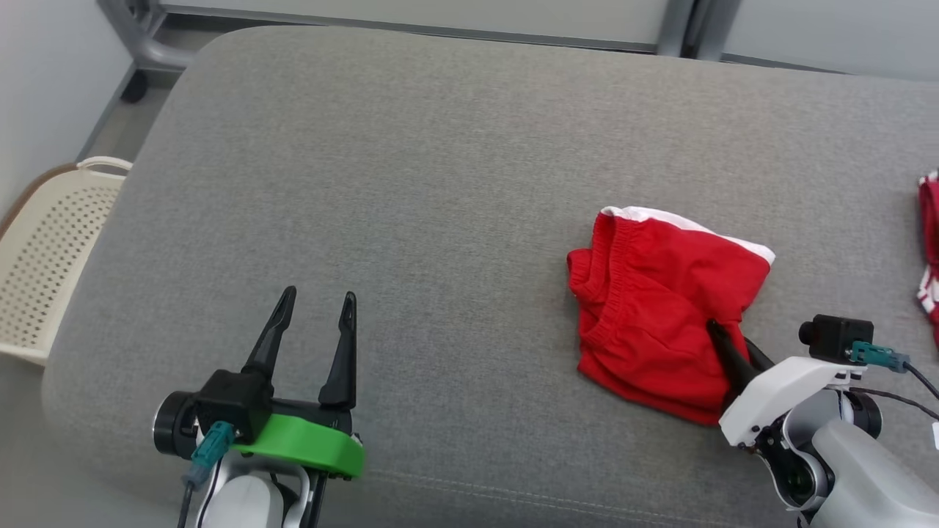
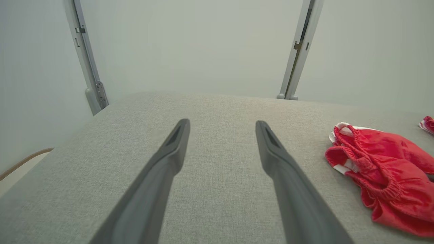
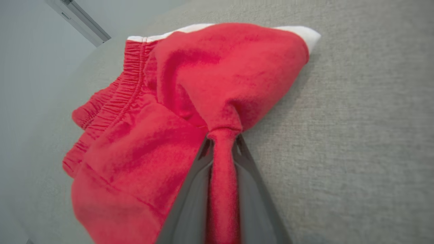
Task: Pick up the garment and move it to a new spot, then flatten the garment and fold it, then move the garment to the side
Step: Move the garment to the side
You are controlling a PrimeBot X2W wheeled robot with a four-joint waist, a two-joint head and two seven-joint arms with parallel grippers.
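A cream basket (image 1: pixel 44 264) with little holes is sitting at 9 o'clock in the head view, down beside the big gray cushion (image 1: pixel 440 183).

The left pincer (image 1: pixel 319 295) is waiting at 7 o'clock. Its two dark fingers are standing spread wide apart and are pointing up toward 12 o'clock. Nothing is sitting between them. In the left wrist view, the left pincer (image 2: pixel 222 123) is hanging over the bare gray cushion, and the red shorts (image 2: pixel 390 169) are lying off at 4 o'clock, well apart from it.

The red shorts (image 1: pixel 653 293) are lying in a crumpled heap on the cushion, at about 4 o'clock in the head view. A white strip is peeking out along their far edge, and the stretchy waistband is facing 9 o'clock.

The right pincer (image 1: pixel 726 334) is reaching in from 5 o'clock and is touching the near right side of the shorts. In the right wrist view, the right pincer (image 3: pixel 223 139) is pinching a bunched fold of the red shorts (image 3: pixel 190 101) between its fingers, and the cloth is pulling up into a little peak there.

Another red and white garment (image 1: pixel 930 249) is poking in at 3 o'clock.
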